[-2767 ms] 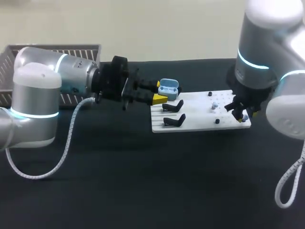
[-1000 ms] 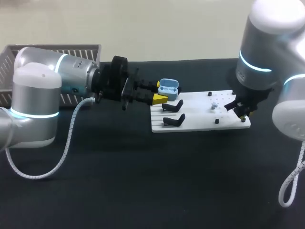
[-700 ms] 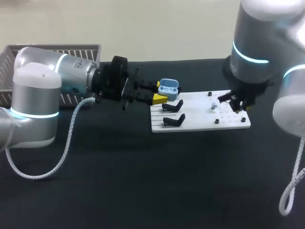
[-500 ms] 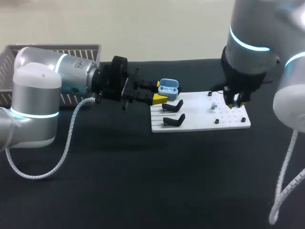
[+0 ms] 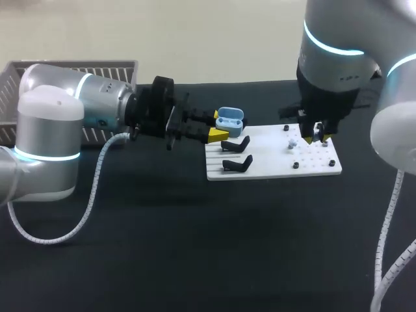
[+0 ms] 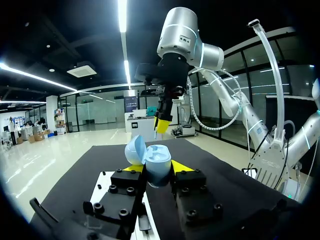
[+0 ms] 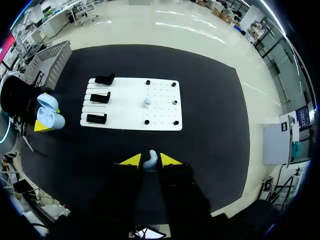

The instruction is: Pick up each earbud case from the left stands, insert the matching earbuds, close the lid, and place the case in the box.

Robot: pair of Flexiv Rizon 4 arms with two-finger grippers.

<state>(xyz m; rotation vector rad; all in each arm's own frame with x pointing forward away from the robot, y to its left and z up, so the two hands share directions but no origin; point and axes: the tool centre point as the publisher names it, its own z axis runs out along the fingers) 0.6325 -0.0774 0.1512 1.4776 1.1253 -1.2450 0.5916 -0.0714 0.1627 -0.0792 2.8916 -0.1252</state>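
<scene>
Holding an earbud (image 7: 150, 159) pinched above the board's (image 5: 273, 170) right end, the right gripper (image 5: 316, 135) likely must next seat it in the open case (image 5: 229, 120), clamped by the left gripper (image 5: 218, 125) at the board's far-left corner.

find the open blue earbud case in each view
Head view: case, in the left tool, at the white board's far-left corner.
Left wrist view: case between its own yellow tips.
Right wrist view: case beside the board's end with the black stands.
Shared landmark: the left tool's yellow tips flanking it.

no legible text, labels, numbers or signs anywhere
</scene>
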